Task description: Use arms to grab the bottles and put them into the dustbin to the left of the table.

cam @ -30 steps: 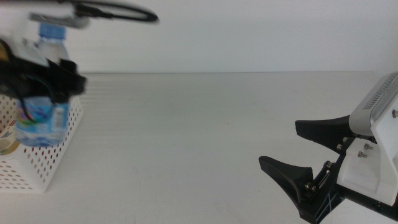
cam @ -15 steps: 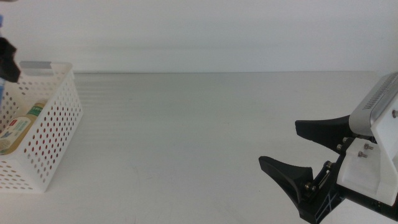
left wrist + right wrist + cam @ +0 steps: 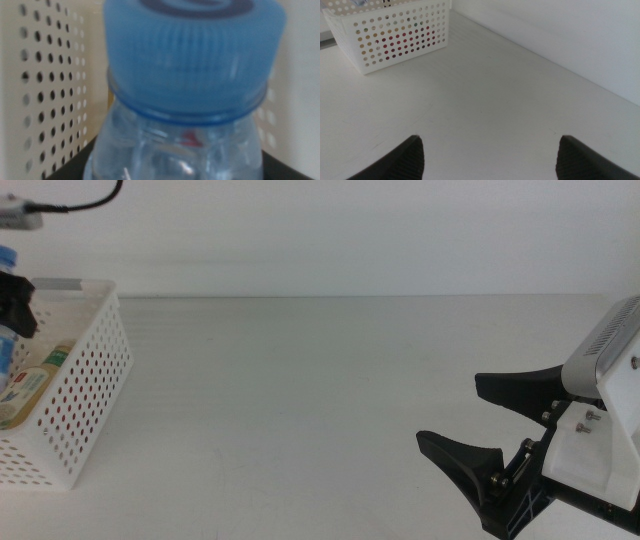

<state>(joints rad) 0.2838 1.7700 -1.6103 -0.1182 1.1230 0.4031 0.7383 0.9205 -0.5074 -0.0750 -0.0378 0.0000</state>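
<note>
At the middle view's far left edge my left gripper (image 3: 12, 305) is shut on the small clear water bottle (image 3: 182, 145) with the blue cap (image 3: 192, 55), over the dustbin (image 3: 95, 395). The left wrist view is filled by this bottle, with the white perforated wall (image 3: 45, 90) close behind it. Inside the dustbin lies the pale-yellow bottle (image 3: 30, 383). Red shows through the wall's holes (image 3: 395, 42). My right gripper (image 3: 450, 413) waits open at the table's near right, its fingers (image 3: 412, 155) wide apart and nothing between them.
The off-white table (image 3: 320, 380) stretches between the dustbin and the right arm's white body (image 3: 600, 430). A black cable (image 3: 85, 200) loops at the top left. A white wall stands behind the table's far edge.
The left gripper has carried the water bottle leftward, from in front of the dustbin's near wall to the picture's left edge over the dustbin. The right arm has not moved.
</note>
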